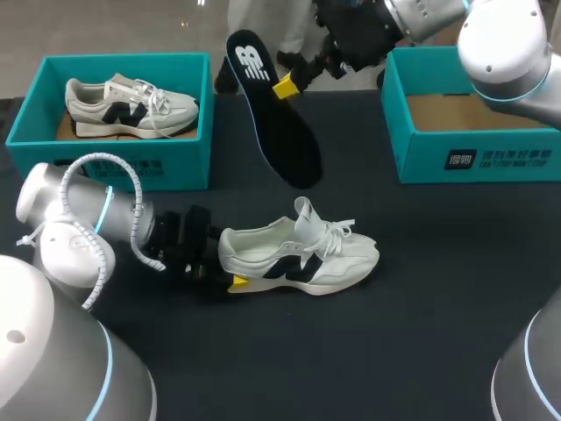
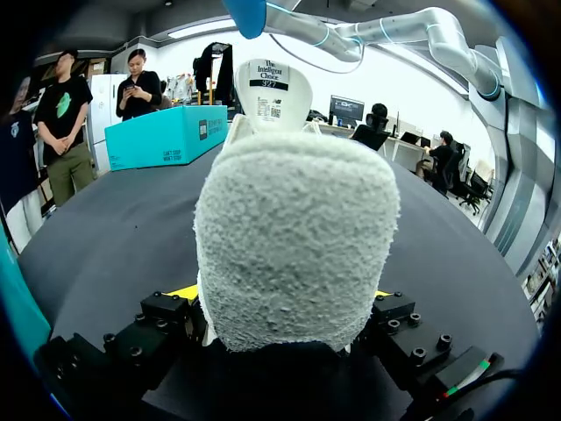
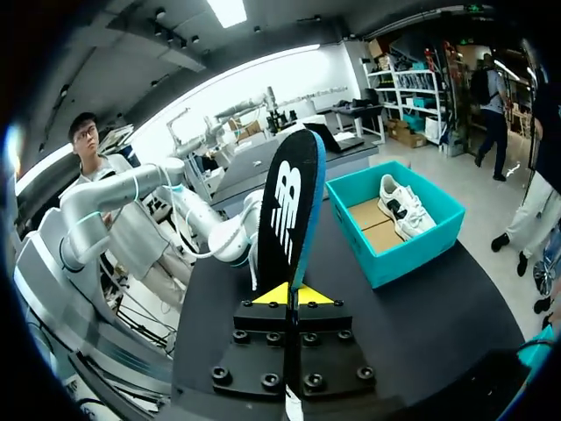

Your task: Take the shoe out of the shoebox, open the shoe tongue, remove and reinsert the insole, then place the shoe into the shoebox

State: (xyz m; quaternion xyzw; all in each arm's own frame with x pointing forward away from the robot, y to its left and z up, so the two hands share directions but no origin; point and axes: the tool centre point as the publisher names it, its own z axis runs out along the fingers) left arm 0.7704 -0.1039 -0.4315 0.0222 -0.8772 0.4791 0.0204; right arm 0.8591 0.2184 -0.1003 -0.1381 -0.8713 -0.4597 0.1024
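Teal shoebox (image 1: pixel 105 162) holds 1 sneaker (image 1: pixel 131 107); left gripper (image 1: pixel 230 267) clamps the shoe (image 1: pixel 307 259), right gripper (image 1: pixel 285 86) pinches the insole (image 1: pixel 280 123).

We see a dark tabletop (image 1: pixel 421 333) carrying everything. At its far left corner stands a second teal box (image 1: pixel 123 149), open at the top. In it a spare white sneaker (image 1: pixel 131 107) with dark side marks rests on its sole, toe pointing toward the tabletop's middle.

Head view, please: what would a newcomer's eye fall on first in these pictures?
The black insole, held in the air over the table by the right gripper. Next, the white shoe standing mid-table, its heel clamped by the left gripper. A second shoe sits in the teal shoebox at far left.
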